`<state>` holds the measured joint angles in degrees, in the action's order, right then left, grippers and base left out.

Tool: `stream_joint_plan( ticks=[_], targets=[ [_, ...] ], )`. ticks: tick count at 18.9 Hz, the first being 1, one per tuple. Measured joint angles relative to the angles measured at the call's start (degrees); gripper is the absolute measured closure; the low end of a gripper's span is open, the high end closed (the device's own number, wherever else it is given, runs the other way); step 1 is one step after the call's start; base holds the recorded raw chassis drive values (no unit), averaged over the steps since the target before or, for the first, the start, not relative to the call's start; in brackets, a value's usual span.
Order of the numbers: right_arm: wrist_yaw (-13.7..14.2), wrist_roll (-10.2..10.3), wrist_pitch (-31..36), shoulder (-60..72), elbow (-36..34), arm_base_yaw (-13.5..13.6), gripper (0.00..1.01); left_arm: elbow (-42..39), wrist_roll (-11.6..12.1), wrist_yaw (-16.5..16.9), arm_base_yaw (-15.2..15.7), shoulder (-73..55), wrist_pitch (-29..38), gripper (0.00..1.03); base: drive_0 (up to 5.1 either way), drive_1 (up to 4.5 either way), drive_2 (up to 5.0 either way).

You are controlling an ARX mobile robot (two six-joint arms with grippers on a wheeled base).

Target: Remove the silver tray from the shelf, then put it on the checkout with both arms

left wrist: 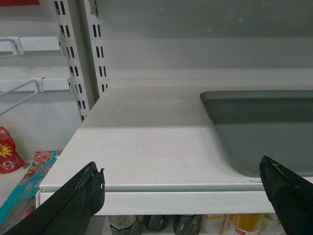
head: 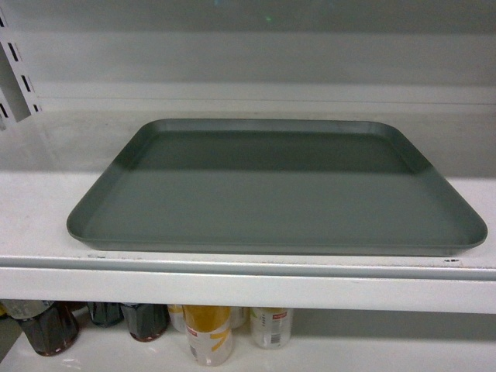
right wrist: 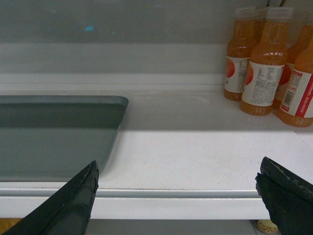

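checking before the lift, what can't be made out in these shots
- Head view: neither gripper shows, both out of frame.
- Left wrist view: silver tray cut by the right edge.
- Right wrist view: orange juice bottles cropped at top and right.
- Head view: lower cans half hidden behind the shelf lip.

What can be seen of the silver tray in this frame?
The silver tray is a large, flat rectangle in matte grey-silver, metal by its look, with rounded corners and a low raised rim. It is empty and lies flat on the shelf, its long front edge close to and roughly parallel with the shelf's front lip. The back half sits in shadow. Nothing touches it but the shelf board: the left gripper and right gripper are both open, in front of the shelf lip near the tray's two ends.
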<state>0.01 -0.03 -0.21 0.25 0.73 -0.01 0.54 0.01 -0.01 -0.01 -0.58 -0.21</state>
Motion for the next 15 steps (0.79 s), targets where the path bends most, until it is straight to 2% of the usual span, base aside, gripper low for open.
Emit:
stream_joint_plan(
  ticks=[6,7,8,9,10,11,13,15],
  targets=[
    [0.0,0.0,0.0,0.0,0.0,0.0,0.03,0.0,0.0,0.0,0.0,0.0,0.0,0.05,0.0,0.00,0.0],
    [0.0,0.0,0.0,0.0,0.0,0.0,0.03,0.4,-0.2,-1.0,-0.3,-0.3,-1.9,0.05,0.0,0.00,0.0],
    [0.6,0.9,-1.4,0.2,0.2,0.1,0.03,2.1,-0.8,-3.9,-1.5,-1.7,-7.2,0.05,0.0,0.00,0.0],
    [1.7,4.0,-1.5,4.5,0.9,-0.1,0.03,5.3,-1.9,-8.5,-3.7,-8.8,-10.8,0.05,0.0,0.00,0.0],
    [0.7,6.9,1.8,10.1,1.6,-0.7,0.03,6.9,-2.1,-9.1,-4.1,-13.2,-8.0,0.05,0.0,0.00,0.0],
    [-1.0,8.3,7.2,15.7,2.1,-1.6,0.03,8.0,-2.4,-9.0,-3.9,-17.1,-4.0,0.05,0.0,0.00,0.0],
    [-3.8,8.5,18.4,27.0,4.1,-1.9,0.03,10.2,-2.6,-7.8,-3.8,-25.4,5.3,0.05,0.0,0.00,0.0],
    [-5.3,6.9,30.0,40.0,6.5,-0.9,0.03,12.2,-2.3,-5.4,-3.7,-36.6,15.3,0.05,0.0,0.00,0.0]
  ],
)
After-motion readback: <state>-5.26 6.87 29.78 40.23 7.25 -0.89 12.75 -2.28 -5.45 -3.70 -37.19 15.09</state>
